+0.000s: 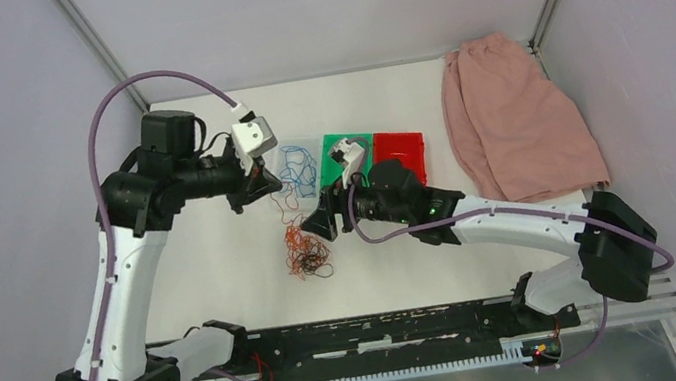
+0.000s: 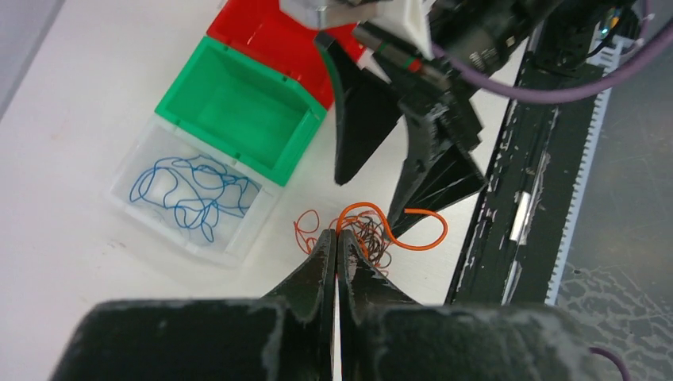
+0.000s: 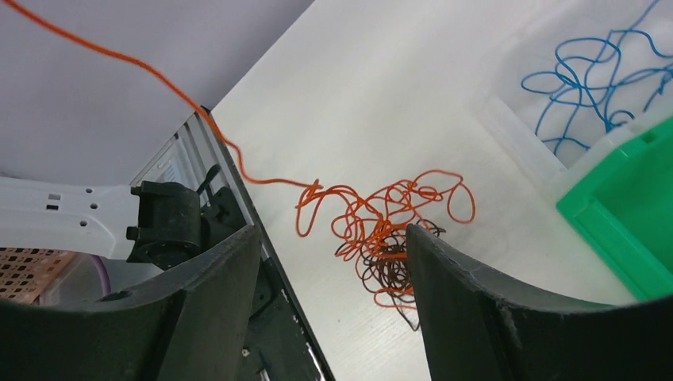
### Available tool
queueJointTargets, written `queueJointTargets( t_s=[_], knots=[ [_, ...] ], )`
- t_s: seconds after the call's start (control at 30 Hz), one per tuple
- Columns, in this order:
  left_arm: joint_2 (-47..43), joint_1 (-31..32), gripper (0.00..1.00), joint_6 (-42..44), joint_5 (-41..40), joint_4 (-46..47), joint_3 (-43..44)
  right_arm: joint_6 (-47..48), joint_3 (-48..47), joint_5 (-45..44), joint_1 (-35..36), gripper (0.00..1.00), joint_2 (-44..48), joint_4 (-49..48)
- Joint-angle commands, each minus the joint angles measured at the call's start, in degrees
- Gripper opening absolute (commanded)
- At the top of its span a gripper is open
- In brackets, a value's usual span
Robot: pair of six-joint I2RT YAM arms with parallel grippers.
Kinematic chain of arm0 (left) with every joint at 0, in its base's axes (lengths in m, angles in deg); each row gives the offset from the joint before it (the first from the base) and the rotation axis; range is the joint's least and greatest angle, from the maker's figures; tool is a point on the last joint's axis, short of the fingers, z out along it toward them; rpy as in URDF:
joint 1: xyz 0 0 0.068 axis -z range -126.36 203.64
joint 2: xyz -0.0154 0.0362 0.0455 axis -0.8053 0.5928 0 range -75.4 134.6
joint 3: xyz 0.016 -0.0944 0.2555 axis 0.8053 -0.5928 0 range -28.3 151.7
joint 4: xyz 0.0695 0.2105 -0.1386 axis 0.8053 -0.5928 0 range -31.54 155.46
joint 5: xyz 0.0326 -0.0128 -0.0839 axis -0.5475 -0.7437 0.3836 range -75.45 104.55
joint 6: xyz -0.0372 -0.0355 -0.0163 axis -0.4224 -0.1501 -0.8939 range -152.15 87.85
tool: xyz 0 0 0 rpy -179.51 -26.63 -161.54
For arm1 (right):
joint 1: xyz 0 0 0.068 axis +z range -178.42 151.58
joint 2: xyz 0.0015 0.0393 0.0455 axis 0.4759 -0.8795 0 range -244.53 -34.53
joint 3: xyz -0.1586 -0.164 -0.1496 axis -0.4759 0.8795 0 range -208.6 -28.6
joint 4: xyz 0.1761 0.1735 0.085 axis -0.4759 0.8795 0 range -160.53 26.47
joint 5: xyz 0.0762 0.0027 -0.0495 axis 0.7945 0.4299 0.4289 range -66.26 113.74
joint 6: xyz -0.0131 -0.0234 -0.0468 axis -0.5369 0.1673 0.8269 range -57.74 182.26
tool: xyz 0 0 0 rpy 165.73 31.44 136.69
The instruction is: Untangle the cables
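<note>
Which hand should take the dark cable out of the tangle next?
Probably right. The right hand is open above and behind the dark cable; the left hand is shut on the orange cable, holding it slack.

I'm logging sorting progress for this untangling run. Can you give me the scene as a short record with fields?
left gripper: shut on an orange cable, whose strand runs up off the table
right gripper: open, above the tangle
tangle: orange and dark cables on the table
clear bin: holds blue cables
green bin: empty
red bin: partly hidden
</note>
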Motion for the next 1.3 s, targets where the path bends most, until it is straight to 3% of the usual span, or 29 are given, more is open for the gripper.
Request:
queueJointTargets(
  t_s=[0.0, 0.4, 0.47, 0.67, 0.7, 0.8, 0.87, 0.97, 1.07, 1.27],
  knots=[
    [-2.3, 0.3, 0.03, -4.3, 6.1, -0.3, 3.5, 0.8, -2.2, 4.0, 0.1, 0.74, -2.1, -12.2],
    [-3.0, 0.3, 0.03, -7.2, 7.1, 1.7, 5.4, 2.6, -4.8, 6.4, 2.0, 0.65, -8.3, -17.3],
    [-3.3, 0.3, 0.03, -7.1, 6.8, 1.7, 5.3, 2.7, -5.1, 6.4, 2.3, 0.58, -8.5, -17.5],
    [-4.8, 0.3, 0.03, -6.7, 5.5, 2.2, 2.7, 2.0, -4.8, 1.6, 2.6, 0.22, -5.6, -16.6],
    [-5.6, 0.3, 0.06, -6.7, 4.4, 2.8, 1.3, 2.2, -4.8, 0.9, 2.7, 0.17, -4.7, -16.0],
    [-8.5, 0.3, 0.30, -6.9, 1.1, 5.7, -4.4, 3.1, -5.0, 0.1, 2.6, 0.08, -1.5, -12.6],
    [-10.8, 0.3, 0.49, -7.0, -0.5, 7.7, -8.2, 3.2, -4.6, -0.2, 2.7, 0.04, 0.3, -10.7],
    [-13.6, 0.3, 0.67, -5.1, -0.7, 8.7, -13.2, 2.7, -3.5, -0.4, 2.7, 0.02, 2.6, -9.4],
    [-15.4, 0.3, 0.70, -3.8, 0.5, 8.9, -16.6, 1.7, -2.7, 0.7, 2.7, 0.02, 4.2, -9.7],
    [-17.7, 0.3, 0.68, -8.1, 7.7, 13.6, -21.9, 0.2, -3.6, 2.8, 2.9, 0.06, 5.1, -9.0]
  ],
)
